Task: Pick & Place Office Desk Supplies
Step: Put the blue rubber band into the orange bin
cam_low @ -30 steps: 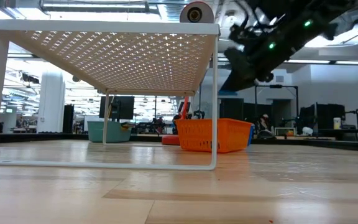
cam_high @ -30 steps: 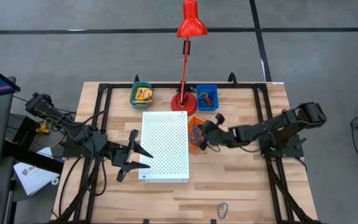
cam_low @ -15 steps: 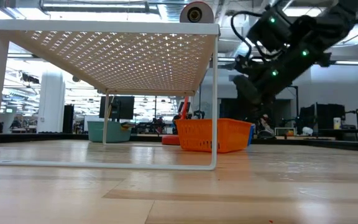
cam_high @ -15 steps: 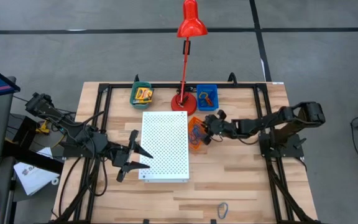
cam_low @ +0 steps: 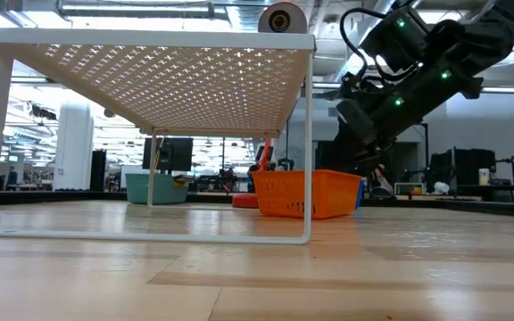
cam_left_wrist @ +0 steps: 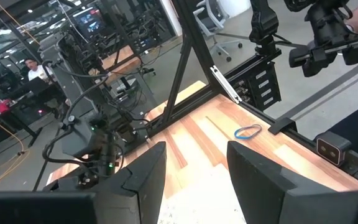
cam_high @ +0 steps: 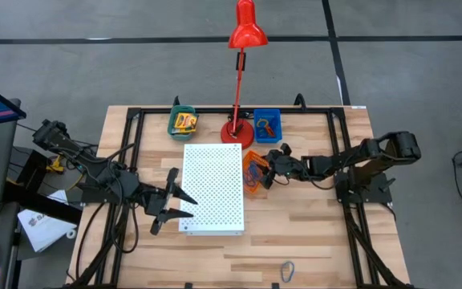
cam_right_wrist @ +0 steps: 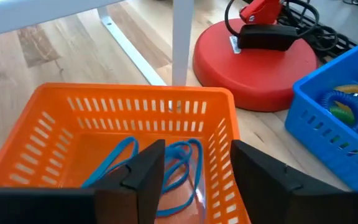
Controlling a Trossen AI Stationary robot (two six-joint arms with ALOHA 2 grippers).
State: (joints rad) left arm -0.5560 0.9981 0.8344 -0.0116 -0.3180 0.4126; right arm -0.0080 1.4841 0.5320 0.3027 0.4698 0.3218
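My right gripper (cam_high: 268,172) (cam_right_wrist: 194,186) hangs open just above the orange bin (cam_high: 253,173), at its right rim. Blue loops (cam_right_wrist: 169,165) lie on the bin's floor below the fingers, touching neither. The green bin (cam_high: 183,122) at the far edge holds yellow printed boxes. The blue bin (cam_high: 267,124) holds coiled loops (cam_right_wrist: 347,102). One blue-grey loop (cam_high: 287,270) (cam_left_wrist: 248,131) lies flat near the table's near edge. My left gripper (cam_high: 175,207) waits open beside the left edge of the white perforated board (cam_high: 212,189), holding nothing.
The white board is a shelf on thin legs (cam_low: 309,143), right beside the orange bin (cam_low: 306,193). The red lamp's base (cam_high: 237,132) (cam_right_wrist: 253,62) sits between the green and blue bins. Bare wood lies along the near half of the table, to the right of the shelf.
My right gripper has come down and shifted slightly toward the table's right, ending low over the orange bin's right rim, with its wrist tipped further downward. My left gripper has kept still.
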